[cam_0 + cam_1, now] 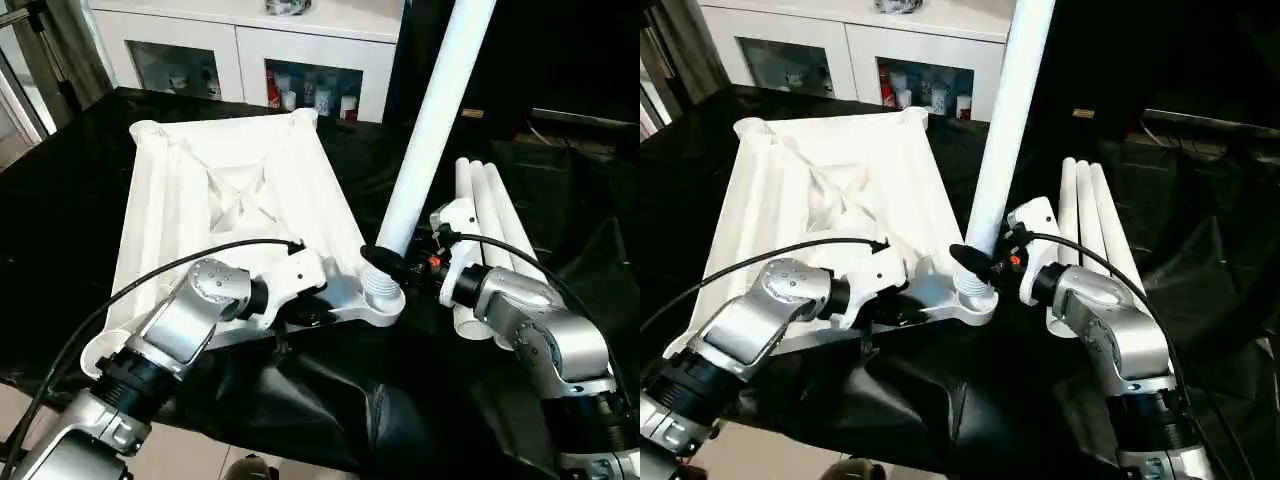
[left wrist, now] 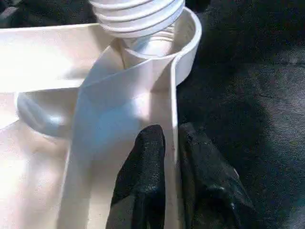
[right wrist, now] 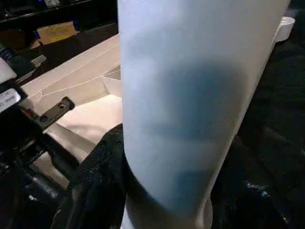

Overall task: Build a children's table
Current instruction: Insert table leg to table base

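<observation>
The white tabletop (image 1: 230, 190) lies ribbed side up on the black-draped work table. At its near right corner socket (image 1: 388, 308) a long white leg (image 1: 432, 120) stands tilted, its threaded end (image 2: 138, 16) at the socket's mouth. My right gripper (image 1: 393, 262) is shut on the leg just above the thread, a black finger (image 3: 95, 186) on each side. My left gripper (image 2: 171, 157) straddles the tabletop's rim (image 2: 174, 95) close to that socket, one finger inside the rim and one outside, pressed against it.
Three more white legs (image 1: 490, 200) lie side by side on the black cloth right of the tabletop, behind my right forearm (image 1: 540, 330). A white cabinet (image 1: 250, 50) with bottles stands at the back. The cloth's front edge (image 1: 300, 440) hangs near me.
</observation>
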{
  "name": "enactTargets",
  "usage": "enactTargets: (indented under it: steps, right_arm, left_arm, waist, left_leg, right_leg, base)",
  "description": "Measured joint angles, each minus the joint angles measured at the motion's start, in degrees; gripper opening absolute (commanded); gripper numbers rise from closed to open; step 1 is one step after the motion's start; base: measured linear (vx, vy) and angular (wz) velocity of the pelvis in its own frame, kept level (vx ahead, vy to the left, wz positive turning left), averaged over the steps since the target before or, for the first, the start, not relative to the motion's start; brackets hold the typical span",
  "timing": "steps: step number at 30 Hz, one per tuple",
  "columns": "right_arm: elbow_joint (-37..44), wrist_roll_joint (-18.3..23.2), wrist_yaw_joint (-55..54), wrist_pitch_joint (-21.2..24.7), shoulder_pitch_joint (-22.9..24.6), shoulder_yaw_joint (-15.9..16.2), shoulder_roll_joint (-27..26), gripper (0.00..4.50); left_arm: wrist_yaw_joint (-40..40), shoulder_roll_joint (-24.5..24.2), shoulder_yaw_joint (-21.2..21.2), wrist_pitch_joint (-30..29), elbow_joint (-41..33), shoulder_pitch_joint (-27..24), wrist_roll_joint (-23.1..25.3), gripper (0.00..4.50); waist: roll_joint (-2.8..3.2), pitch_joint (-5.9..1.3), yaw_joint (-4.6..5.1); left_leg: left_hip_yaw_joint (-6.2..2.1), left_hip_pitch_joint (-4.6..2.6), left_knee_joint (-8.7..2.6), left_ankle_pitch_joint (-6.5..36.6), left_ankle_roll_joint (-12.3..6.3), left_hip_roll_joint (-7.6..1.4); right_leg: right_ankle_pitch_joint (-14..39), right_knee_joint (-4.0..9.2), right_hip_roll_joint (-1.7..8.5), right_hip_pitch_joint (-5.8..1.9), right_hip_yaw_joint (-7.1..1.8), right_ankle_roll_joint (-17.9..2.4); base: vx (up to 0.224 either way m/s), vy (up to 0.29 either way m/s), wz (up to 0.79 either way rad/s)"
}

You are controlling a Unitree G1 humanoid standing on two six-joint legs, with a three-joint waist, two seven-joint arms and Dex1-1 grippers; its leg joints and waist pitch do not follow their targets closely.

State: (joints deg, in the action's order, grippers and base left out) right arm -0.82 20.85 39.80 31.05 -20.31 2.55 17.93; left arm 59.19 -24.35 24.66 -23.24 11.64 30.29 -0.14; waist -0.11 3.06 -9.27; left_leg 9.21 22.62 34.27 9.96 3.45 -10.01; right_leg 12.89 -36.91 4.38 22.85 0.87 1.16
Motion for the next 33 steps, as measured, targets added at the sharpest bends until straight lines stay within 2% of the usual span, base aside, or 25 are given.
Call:
enactTargets:
  steps: [13,14,21,27,33]
  right_arm:
    - [0.08,-0.02,-0.19,-0.01,0.07,-0.01,0.02,1.9]
    - [0.08,-0.04,-0.24,-0.01,0.09,-0.01,0.02,1.9]
    - [-0.15,-1.02,-0.43,-0.04,0.1,0.52,0.39,1.9]
    - [-1.98,-2.38,0.03,0.11,0.09,2.53,1.24,1.9]
    - [-4.15,-2.52,0.18,-0.16,-0.97,2.58,0.74,1.9]
  left_arm:
    - [0.12,1.17,0.03,2.07,5.04,0.8,0.07,0.72]
    - [0.03,1.31,0.03,2.12,5.4,0.81,0.08,0.54]
    - [0.19,1.66,0.03,2.38,5.93,1.08,0.05,0.09]
    - [0.5,1.59,-0.07,2.34,5.93,1.03,-0.15,0.0]
    - [0.06,1.83,-0.78,2.54,5.29,0.15,-0.16,0.0]
  waist:
    - [0.0,0.0,0.69]
    - [0.0,0.0,0.76]
    - [0.0,0.0,0.9]
    - [0.0,0.0,0.87]
    - [0.02,-0.01,0.92]
  left_leg:
    - [0.0,-0.05,-0.01,-0.11,0.18,-0.02]
    - [0.0,-0.05,-0.01,-0.11,0.18,-0.02]
    - [0.0,-0.06,-0.01,-0.12,0.18,-0.02]
    - [0.0,-0.07,-0.01,-0.12,0.2,-0.05]
    - [0.04,-0.08,-0.02,-0.13,0.19,-0.05]
  right_leg:
    - [-0.1,-0.09,0.0,-0.02,0.01,0.03]
    - [-0.1,-0.09,0.0,-0.02,0.01,0.03]
    - [-0.14,-0.09,0.0,-0.02,0.01,0.01]
    - [-0.16,-0.11,0.0,-0.03,0.03,0.0]
    - [-0.16,-0.09,0.0,-0.03,0.01,0.0]
  base:
    - [0.0,0.0,0.0]
    - [0.0,0.0,0.0]
    - [0.0,0.0,0.0]
    - [0.0,0.0,0.0]
    - [0.0,0.0,0.0]
